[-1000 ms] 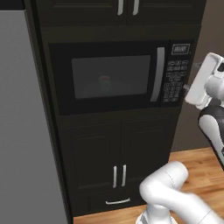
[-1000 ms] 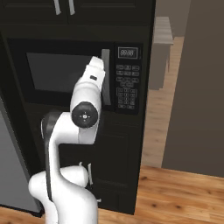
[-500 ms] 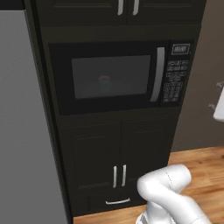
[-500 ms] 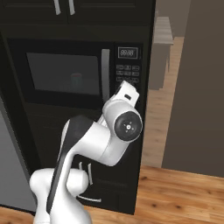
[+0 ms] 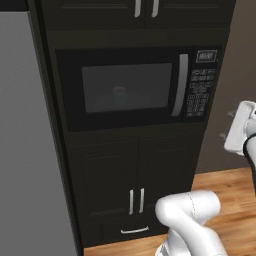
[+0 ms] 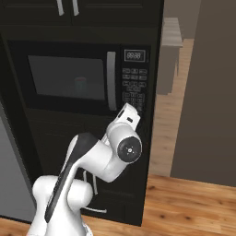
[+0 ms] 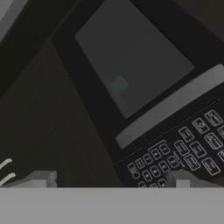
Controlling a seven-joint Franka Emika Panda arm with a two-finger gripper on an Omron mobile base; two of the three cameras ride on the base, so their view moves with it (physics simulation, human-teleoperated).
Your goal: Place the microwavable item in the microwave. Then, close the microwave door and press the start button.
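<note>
Gripper [image 7: 111,181] is seen spread wide with nothing held, fingertips [image 7: 39,178] apart from the keypad panel [image 7: 183,148] ahead. Beyond, the microwave door [image 5: 125,89] is shut, its silver bar handle [image 5: 179,85] beside the keypad. The teal mug [image 5: 119,95] is seen dimly behind the glass, inside the microwave [image 6: 87,76], well apart from the fingers.

Two short silver handles [image 7: 5,171] of a dark lower cabinet [image 7: 52,144] lie left of the left finger [image 7: 41,178], well away from it. Dark upper cabinet doors [image 5: 145,6], a grey panel [image 5: 25,150] and wooden floor [image 6: 193,203] stand well away from the fingers.
</note>
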